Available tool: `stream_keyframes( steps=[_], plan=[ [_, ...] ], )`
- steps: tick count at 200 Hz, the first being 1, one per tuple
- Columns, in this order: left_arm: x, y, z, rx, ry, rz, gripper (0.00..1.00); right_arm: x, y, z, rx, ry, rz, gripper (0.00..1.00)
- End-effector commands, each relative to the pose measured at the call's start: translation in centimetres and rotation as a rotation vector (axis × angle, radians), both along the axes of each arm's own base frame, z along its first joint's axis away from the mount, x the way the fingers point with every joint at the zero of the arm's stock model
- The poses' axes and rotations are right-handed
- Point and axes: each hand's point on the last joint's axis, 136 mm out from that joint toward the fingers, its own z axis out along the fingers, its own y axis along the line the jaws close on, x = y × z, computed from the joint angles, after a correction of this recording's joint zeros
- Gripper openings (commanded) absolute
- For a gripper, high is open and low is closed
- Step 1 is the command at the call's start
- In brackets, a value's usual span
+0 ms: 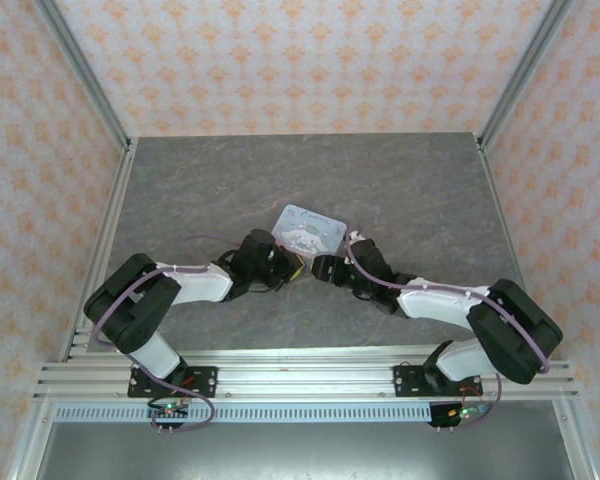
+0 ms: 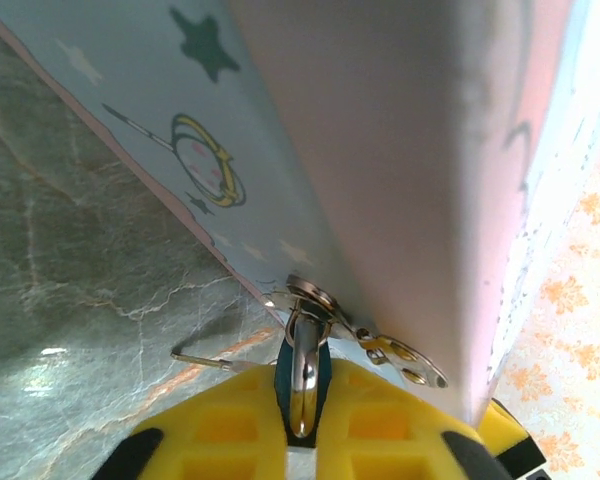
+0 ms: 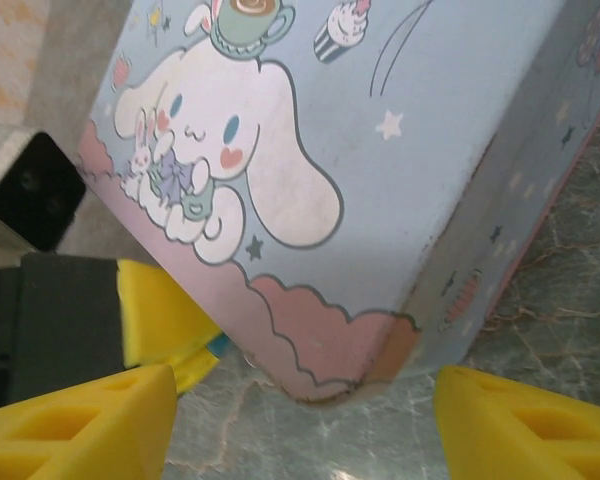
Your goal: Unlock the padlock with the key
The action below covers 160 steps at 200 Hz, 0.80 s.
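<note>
The tiny teal padlock (image 2: 320, 372) sits edge-on between the yellow fingers of my left gripper (image 2: 302, 400), which is shut on it. Its silver shackle (image 2: 303, 365) hooks through the metal hasp (image 2: 315, 297) on the side of the pastel tin (image 2: 400, 150). A thin metal piece that looks like the key (image 2: 205, 361) lies on the table just left of the fingers. My right gripper (image 3: 300, 430) is open, and the tin's near corner (image 3: 360, 350) lies just beyond its gap. From above, my left gripper (image 1: 285, 266) and right gripper (image 1: 325, 268) meet below the tin (image 1: 310, 230).
The tin with the white cartoon dog (image 3: 230, 130) rests on the grey marbled table (image 1: 380, 180). Metal frame posts (image 1: 85, 70) and patterned walls close in the sides and back. In the right wrist view the left gripper's yellow fingers (image 3: 160, 305) sit beside the tin.
</note>
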Motion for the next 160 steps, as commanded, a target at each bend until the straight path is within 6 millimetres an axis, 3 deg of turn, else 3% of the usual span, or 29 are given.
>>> stream_keyframes(
  steps=[1,23,55,98,110,160],
  plan=[
    [-0.3,0.2,-0.8,0.023,-0.019,-0.003,0.27,0.9,0.9,1.1,0.102,-0.005,-0.037,0.69],
    [-0.4,0.5,-0.5,0.027,-0.027,0.007,0.49,1.3,1.1,1.1,0.117,0.004,-0.054,0.69],
    [-0.6,1.2,0.6,0.046,-0.049,0.018,0.73,1.6,1.3,0.9,0.142,0.016,-0.074,0.69],
    [-0.9,3.5,3.3,0.116,-0.109,0.054,0.95,1.7,1.9,0.7,0.184,0.040,-0.074,0.68],
    [-0.8,4.3,4.6,0.152,-0.141,0.063,1.00,1.7,2.0,0.7,0.191,0.042,-0.075,0.68],
    [-0.5,7.9,9.0,0.303,-0.251,0.107,1.00,0.6,1.6,1.1,0.228,0.058,-0.083,0.68]
  ],
)
